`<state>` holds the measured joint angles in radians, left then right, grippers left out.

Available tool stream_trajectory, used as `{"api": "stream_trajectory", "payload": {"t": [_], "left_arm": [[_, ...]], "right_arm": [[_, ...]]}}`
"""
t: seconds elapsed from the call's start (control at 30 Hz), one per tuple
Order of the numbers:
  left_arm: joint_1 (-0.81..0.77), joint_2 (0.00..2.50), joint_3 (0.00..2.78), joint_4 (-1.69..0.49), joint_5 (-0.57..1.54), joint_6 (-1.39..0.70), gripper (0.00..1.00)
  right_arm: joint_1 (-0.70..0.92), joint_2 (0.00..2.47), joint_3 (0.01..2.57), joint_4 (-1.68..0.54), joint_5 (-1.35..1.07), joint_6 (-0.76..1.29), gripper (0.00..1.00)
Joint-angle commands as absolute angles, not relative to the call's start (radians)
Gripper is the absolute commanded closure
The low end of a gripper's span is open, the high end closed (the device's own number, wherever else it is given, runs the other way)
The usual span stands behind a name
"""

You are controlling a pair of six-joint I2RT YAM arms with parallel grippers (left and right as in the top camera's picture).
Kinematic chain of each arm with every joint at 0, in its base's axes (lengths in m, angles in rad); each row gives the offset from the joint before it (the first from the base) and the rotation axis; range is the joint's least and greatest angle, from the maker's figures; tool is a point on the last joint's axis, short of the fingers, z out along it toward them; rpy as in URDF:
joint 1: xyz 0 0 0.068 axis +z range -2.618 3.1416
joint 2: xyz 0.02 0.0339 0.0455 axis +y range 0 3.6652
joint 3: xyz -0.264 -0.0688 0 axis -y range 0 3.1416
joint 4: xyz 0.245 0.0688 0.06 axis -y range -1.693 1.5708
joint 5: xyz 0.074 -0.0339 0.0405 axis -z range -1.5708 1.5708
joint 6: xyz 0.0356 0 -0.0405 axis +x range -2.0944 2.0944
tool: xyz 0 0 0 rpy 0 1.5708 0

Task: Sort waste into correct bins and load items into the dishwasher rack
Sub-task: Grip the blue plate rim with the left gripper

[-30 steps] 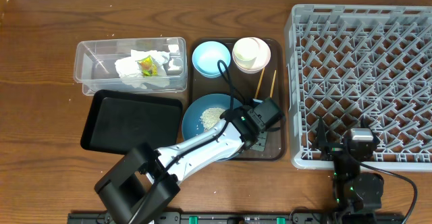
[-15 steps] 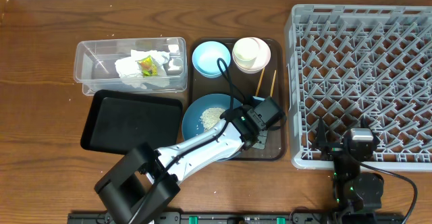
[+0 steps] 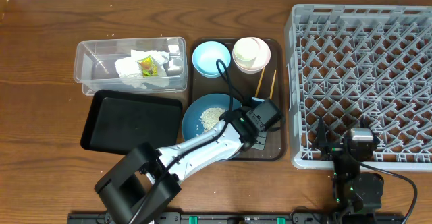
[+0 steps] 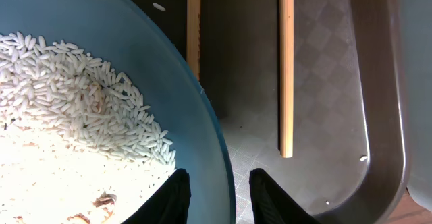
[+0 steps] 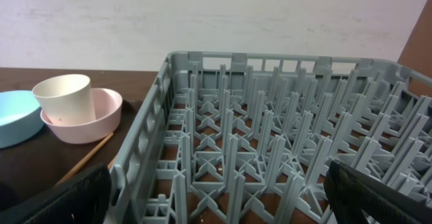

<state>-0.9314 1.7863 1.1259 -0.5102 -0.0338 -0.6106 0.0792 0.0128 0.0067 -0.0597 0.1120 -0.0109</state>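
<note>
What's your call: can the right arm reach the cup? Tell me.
Probably yes. The cup stands uncovered in the pink bowl, and the right gripper is open, though the rack wall lies between.

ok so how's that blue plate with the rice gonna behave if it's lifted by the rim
The dark-blue plate looks rigid, so it probably won't flex. The left gripper straddles just one edge, so it may tilt. The loose rice would likely slide toward the low side, and the glossy rim may slip.
</note>
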Motion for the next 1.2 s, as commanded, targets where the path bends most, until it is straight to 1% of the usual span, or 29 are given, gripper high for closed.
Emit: {"api": "stream_trajectory", "payload": {"t": [0.0, 0.97, 1.03, 1.07, 1.17], "left_arm": [[-0.933, 1.798, 1.116, -0.506, -0.057, -0.627, 0.67], [-0.933, 1.839, 1.118, -0.484, -0.058, -0.627, 0.68], [-0.933, 1.839, 1.118, -0.484, -0.058, -0.627, 0.69], [-0.933, 1.839, 1.118, -0.484, -0.057, -0.627, 0.73], [-0.933, 1.839, 1.118, -0.484, -0.057, -0.627, 0.73]], "right_arm": [[0.097, 0.012, 0.006, -0.063, 0.115, -0.005, 0.01], [0.097, 0.012, 0.006, -0.063, 0.115, -0.005, 0.01], [0.097, 0.012, 0.006, -0.063, 0.115, -0.005, 0.01], [0.097, 0.012, 0.006, -0.063, 0.115, -0.005, 0.01], [0.097, 0.012, 0.006, -0.063, 0.115, -0.005, 0.01]]}}
